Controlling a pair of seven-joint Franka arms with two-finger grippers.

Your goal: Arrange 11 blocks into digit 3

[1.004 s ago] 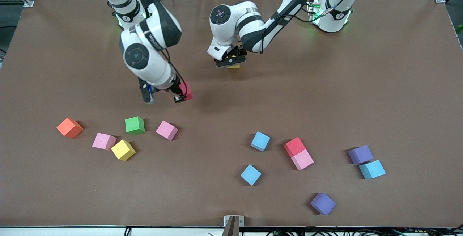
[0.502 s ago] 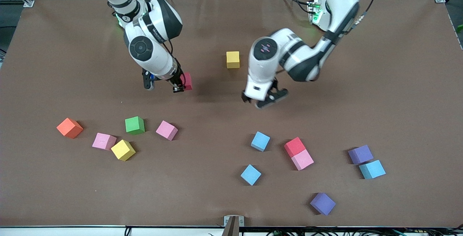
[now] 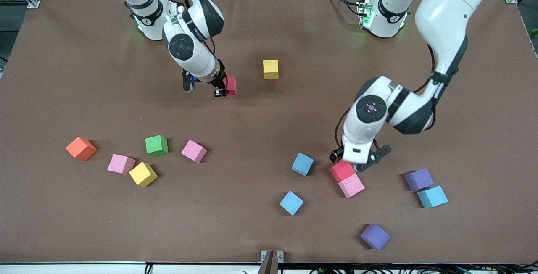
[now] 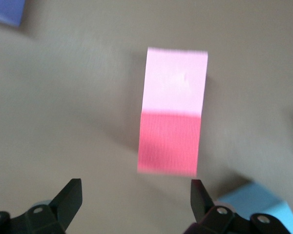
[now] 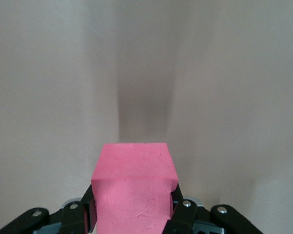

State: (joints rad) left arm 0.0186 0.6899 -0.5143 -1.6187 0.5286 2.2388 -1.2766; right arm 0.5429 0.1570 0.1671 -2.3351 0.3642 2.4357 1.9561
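The brown table (image 3: 269, 232) carries scattered foam blocks, and no digit 3 is formed yet. The left end effector (image 3: 361, 160) hangs low over a red block (image 3: 341, 170) that touches a pink block (image 3: 351, 185); its fingers (image 4: 71, 197) stand wide apart with nothing between them, on each side of the red block in the left wrist view. The right end effector (image 3: 222, 88) is in the air over the table near the right arm's base, and it holds a deep pink block (image 5: 134, 192) squeezed between its fingers. A yellow block (image 3: 270, 69) lies alone on the table, toward the left arm's end from that end effector. Toward the right arm's end lie an orange block (image 3: 81, 148), a green block (image 3: 156, 145), two more pink blocks (image 3: 193, 151) and a second yellow block (image 3: 143, 174). Toward the left arm's end lie three light blue blocks (image 3: 302, 164) and two purple blocks (image 3: 375, 236); one purple block touches a light blue one.
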